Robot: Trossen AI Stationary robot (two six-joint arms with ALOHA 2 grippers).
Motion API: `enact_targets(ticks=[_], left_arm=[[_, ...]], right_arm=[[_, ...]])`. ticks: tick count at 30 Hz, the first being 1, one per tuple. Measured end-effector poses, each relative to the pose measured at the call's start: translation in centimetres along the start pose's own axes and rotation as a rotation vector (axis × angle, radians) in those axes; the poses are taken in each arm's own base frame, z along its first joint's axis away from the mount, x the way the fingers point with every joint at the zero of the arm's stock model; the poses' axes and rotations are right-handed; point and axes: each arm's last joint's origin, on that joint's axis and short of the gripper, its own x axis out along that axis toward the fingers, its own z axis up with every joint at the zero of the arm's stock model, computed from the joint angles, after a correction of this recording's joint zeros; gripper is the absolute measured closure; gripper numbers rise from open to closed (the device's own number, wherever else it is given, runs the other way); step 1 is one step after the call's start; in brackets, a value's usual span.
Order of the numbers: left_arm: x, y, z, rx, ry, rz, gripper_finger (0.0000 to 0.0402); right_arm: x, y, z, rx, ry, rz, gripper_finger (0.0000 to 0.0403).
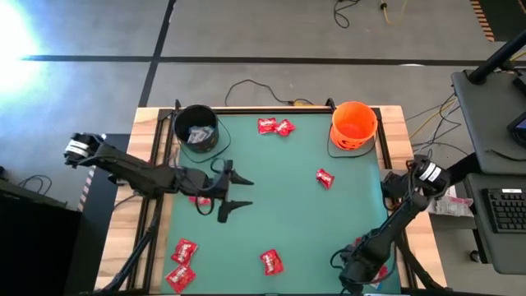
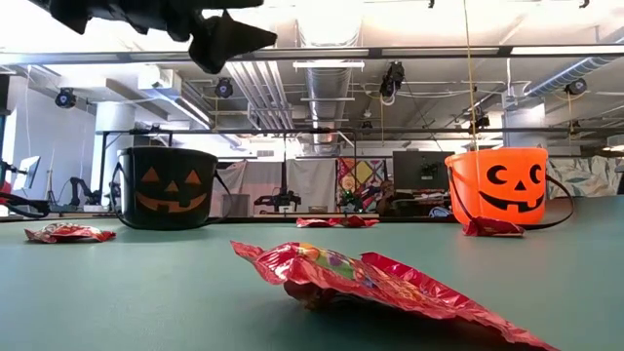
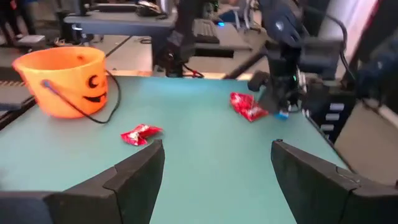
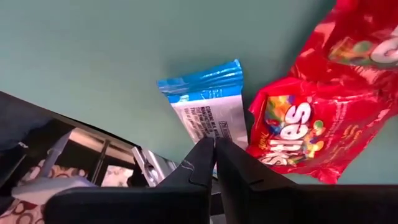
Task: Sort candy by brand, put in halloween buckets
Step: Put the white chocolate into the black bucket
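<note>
Two pincers we see: the right pincer (image 4: 214, 144), fingers together, clamps one end of a slim white-and-blue candy bar (image 4: 208, 110) whose length runs straight away from it, beside a shiny red packet (image 4: 323, 106) at the green desk (image 1: 288, 189) corner; the left pincer (image 1: 238, 193) hovers apart mid-desk.

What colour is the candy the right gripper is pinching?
The bar in the right gripper is white with bright blue ends, clearest in the right wrist view.

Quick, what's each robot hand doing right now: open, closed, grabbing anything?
Left hand: open, empty, above the green table.
Right hand: closed on the end of a white-and-blue candy bar beside a shiny red packet.
</note>
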Motion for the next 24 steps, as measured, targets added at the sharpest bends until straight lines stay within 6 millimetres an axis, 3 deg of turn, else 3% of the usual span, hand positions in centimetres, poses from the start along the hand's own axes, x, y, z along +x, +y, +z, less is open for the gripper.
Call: enact_targets(ticks=[4,10,15,24], left_arm=[[1.6,-1.1,-1.6,0.066,0.016,-0.032,0.0123],[4.6,-1.8,-5.2,0.14,0.067,-0.044,0.0123],[6.5,-1.9,-7.8,0.148,0.099,-0.07,0.0123],[9.1,-2.6,-9.8,0.057,0.179,-0.171,0.0123]], right_arm=[[-1.3,0.8,1.0,-0.019,-0.038,0.05,0.039],[-3.6,1.8,3.6,-0.153,-0.264,0.13,0.039],[-5.7,1.8,7.2,-0.233,-0.448,0.13,0.039],[-10.4,1.2,13.9,-0.471,-0.815,0.028,0.039]])
